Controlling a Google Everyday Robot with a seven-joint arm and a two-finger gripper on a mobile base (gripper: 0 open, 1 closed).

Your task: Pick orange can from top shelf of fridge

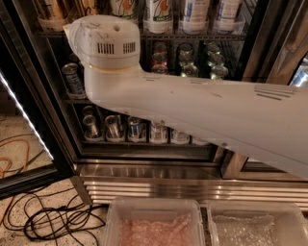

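Observation:
The fridge (144,180) stands open with its dark racks of drinks in view. On the top shelf (192,36), at the far left, the golden-orange cans with dark streaks (49,9) stand in clear cup trays, cut off by the frame's top edge. My white arm (202,115) crosses the view from the right, and its round joint housing (103,44) sits just below and right of those cans. My gripper is not in view; it lies beyond that housing or above the frame.
Tall white cans with orange-green marks (158,14) and blue-white cans (195,12) stand further right on the top shelf. Bottles and short cans (115,127) fill the lower racks. The open door's light strip (24,120) is on the left. Cables (57,221) and two clear bins (154,211) lie below.

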